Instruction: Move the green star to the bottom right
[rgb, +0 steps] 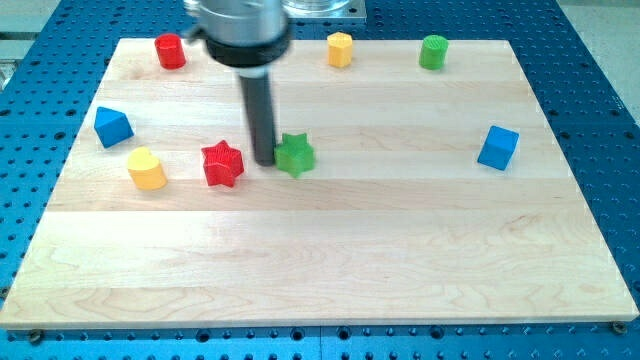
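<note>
My tip (265, 160) touches green star (295, 155) left side; orientation unclear.

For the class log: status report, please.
My tip touching green star, on its left side. Star mid-board, not yet bottom right. Path there clear.

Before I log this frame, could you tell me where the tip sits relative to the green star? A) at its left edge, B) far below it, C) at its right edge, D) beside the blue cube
A: my tip stands against the view's left edge of the green star, between it and the red star.
</note>
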